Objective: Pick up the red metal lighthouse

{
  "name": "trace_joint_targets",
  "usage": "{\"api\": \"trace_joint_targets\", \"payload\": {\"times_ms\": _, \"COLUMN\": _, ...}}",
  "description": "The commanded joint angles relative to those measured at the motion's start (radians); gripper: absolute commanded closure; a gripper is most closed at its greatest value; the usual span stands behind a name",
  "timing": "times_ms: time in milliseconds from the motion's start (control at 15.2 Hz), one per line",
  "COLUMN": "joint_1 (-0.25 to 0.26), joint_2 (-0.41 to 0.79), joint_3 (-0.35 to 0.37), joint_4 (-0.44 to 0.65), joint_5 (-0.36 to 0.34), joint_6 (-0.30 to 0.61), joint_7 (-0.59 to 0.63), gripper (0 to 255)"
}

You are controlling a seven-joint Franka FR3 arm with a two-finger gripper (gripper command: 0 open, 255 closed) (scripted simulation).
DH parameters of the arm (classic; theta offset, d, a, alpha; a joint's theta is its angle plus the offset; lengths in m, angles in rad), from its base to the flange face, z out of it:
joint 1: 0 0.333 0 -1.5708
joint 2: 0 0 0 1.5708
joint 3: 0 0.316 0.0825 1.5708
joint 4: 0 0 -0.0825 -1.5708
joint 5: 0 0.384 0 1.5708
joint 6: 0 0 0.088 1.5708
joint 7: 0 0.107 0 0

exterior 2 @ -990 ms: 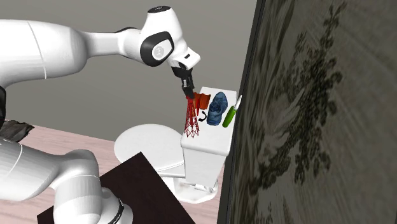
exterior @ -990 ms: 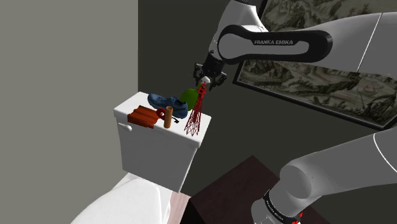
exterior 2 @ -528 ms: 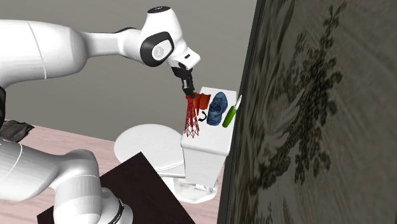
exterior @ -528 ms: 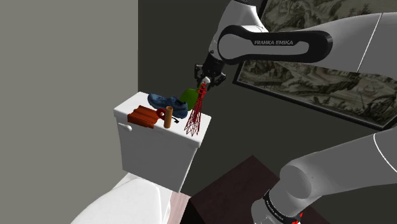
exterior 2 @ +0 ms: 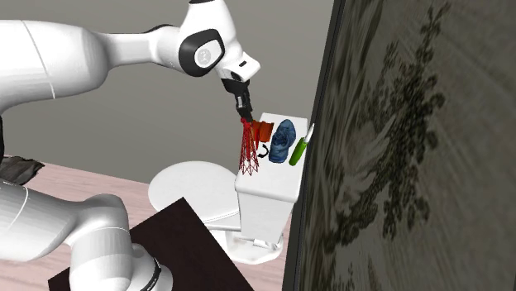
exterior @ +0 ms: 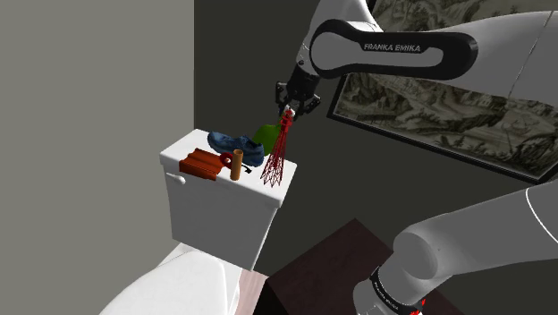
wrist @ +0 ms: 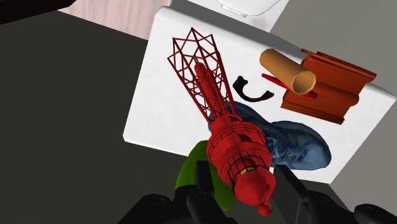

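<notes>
Above the white toilet tank, arm outstretched, tool clenched on the red lighthouse

lighthouse: red wire lattice, glossy | tank lid: smooth matt white

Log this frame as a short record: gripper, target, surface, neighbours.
gripper: black two-finger gripper, shut on the lighthouse's top
target: red lattice lighthouse, tilted, base over the lid
surface: white toilet tank lid
neighbours: blue shoe, green object, tan cylinder, red-brown ridged block, small black curved piece
</notes>
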Motion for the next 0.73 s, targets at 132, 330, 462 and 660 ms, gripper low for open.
{"api": "trace_joint_targets", "payload": {"times_ms": 132, "joint_1": -0.003, "joint_2": 0.007, "joint_3": -0.003, "joint_4": 0.061, "joint_5": -0.004, "joint_6": -0.055, "joint_7": -0.002, "gripper": 255}}
{"api": "trace_joint_targets", "payload": {"times_ms": 330, "joint_1": -0.005, "joint_2": 0.010, "joint_3": -0.006, "joint_4": 0.104, "joint_5": -0.006, "joint_6": -0.094, "joint_7": -0.004, "gripper": 255}}
{"api": "trace_joint_targets", "payload": {"times_ms": 462, "joint_1": -0.007, "joint_2": 0.014, "joint_3": -0.007, "joint_4": 0.134, "joint_5": -0.007, "joint_6": -0.121, "joint_7": -0.005, "gripper": 255}}
{"api": "trace_joint_targets", "payload": {"times_ms": 660, "joint_1": -0.008, "joint_2": 0.016, "joint_3": -0.008, "joint_4": 0.152, "joint_5": -0.008, "joint_6": -0.136, "joint_7": -0.005, "gripper": 255}}
